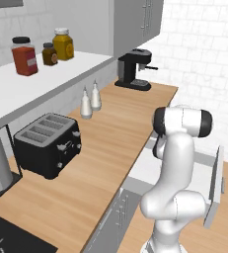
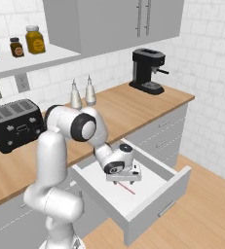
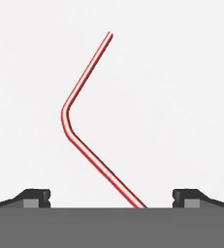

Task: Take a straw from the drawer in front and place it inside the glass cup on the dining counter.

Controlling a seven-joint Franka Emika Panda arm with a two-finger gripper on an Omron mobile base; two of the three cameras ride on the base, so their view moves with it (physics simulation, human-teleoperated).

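Straw (image 3: pixel 77 135), just one, lies bent on the white floor of the open drawer (image 2: pixel 175 187), its lower end cut off between the spread-wide, empty fingers (image 3: pixel 35 196).

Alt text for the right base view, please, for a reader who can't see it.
The white arm reaches down into the open drawer, its open gripper poised just above the red straw lying on the white drawer floor. Behind, a wooden worktop holds a black toaster, two small bottles and a coffee machine.

Kitchen: toaster (image 1: pixel 48 144), coffee machine (image 2: pixel 147 70)
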